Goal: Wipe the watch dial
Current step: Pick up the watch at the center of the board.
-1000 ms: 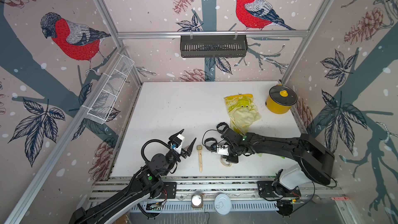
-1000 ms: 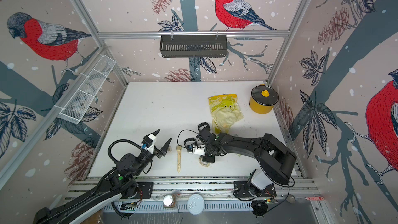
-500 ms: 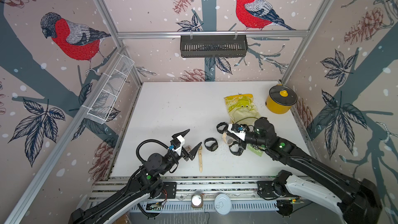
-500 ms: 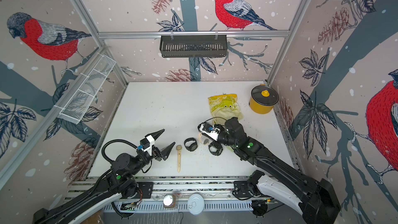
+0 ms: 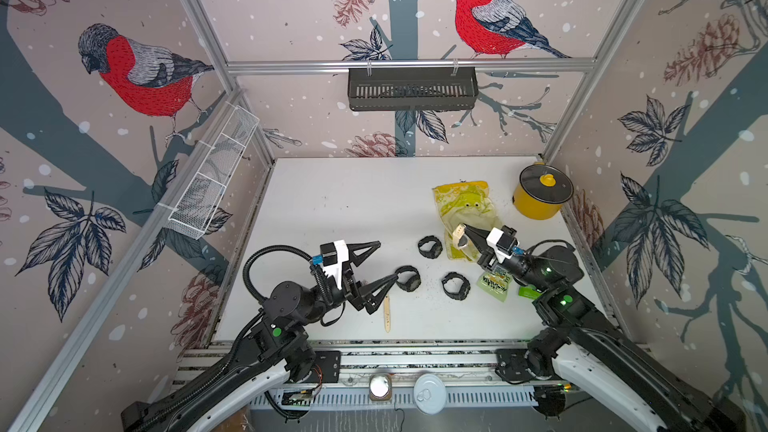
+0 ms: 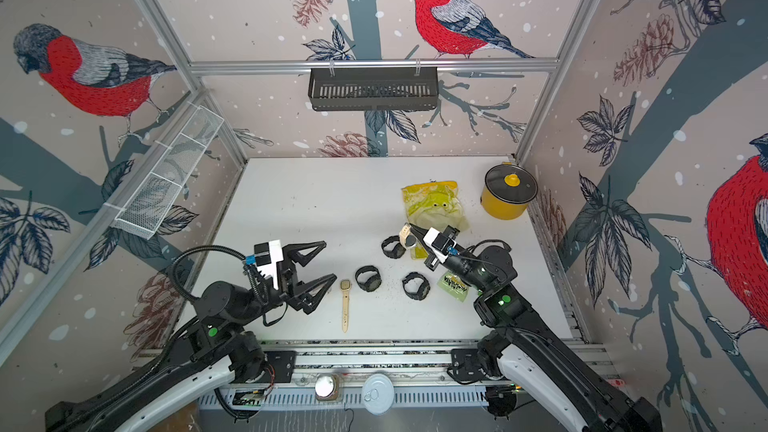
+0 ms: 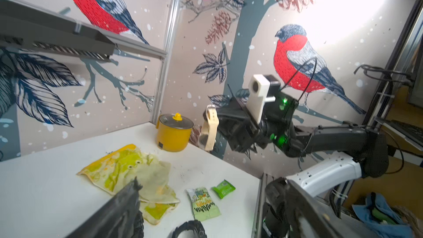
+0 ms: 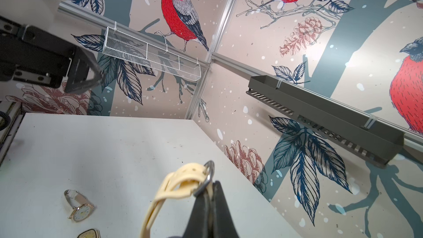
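Three black watches (image 5: 429,247) (image 5: 407,279) (image 5: 456,285), three light-strapped watches (image 5: 459,234) (image 6: 344,305) (image 8: 79,207), one yellow pot (image 5: 540,201), one cloth (image 5: 461,205), two green packets (image 7: 203,202) (image 7: 223,188) and two wall racks (image 5: 212,184) (image 5: 411,89).

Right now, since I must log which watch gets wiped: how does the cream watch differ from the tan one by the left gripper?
The cream watch is held above the table, pinched in the shut right gripper; the tan watch lies flat on it, untouched. The cream watch's strap is buckled into a loop; the tan watch's lies stretched out straight. Both are pale, unlike the black watches.
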You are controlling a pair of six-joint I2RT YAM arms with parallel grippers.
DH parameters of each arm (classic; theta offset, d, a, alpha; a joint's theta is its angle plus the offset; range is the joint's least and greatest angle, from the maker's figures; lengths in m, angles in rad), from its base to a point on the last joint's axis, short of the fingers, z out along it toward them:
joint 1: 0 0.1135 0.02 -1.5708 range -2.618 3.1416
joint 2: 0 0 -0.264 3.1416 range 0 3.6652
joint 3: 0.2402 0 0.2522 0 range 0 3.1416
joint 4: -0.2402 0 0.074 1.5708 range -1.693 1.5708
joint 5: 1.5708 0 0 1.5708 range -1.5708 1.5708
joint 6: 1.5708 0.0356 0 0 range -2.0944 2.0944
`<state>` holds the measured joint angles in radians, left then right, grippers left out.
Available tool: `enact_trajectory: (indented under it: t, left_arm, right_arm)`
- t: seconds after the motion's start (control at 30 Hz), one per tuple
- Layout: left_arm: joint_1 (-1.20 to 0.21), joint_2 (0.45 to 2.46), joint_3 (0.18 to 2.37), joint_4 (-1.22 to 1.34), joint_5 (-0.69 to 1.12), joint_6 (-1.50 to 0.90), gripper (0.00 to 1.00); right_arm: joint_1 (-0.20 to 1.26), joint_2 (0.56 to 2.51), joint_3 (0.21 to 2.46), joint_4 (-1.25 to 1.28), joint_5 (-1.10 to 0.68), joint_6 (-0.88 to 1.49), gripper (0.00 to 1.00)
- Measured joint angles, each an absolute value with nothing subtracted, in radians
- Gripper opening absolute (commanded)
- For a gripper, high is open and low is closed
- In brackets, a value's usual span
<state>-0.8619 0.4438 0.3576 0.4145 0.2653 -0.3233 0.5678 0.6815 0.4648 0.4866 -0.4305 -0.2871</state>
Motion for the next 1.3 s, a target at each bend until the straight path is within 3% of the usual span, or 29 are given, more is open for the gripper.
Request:
enact_trajectory:
  t: [0.27, 0.43, 0.67, 1.0, 1.3]
  left_arm:
    - [-0.862, 0.673, 0.413, 0.432, 0.445, -0.314, 0.88]
    - [-0.862, 0.714, 0.461, 0.47, 0.569, -0.305, 0.86]
    - [-0.862, 0.734, 0.43, 0.508, 0.609, -0.288, 0.85]
    - [-0.862, 0.754, 0.412, 0.596, 0.628, -0.315, 0.84]
    - [-0.862, 0.775, 0.397, 0.625, 0.654, -0.343, 0.76]
  right_arm:
    - [0.568, 0.759, 0.526, 0.375, -0.606, -0.266, 0.04]
    - [0.567, 0.83, 0.549, 0.349, -0.786, -0.209, 0.04]
    - [0.57, 0.889, 0.55, 0.469, -0.933, -0.023, 0.04]
    - [0.672, 0.958, 0.561, 0.557, -0.944, 0.047, 0.04]
    - [0.68, 1.032, 0.565, 0.714, -0.909, 0.176, 0.04]
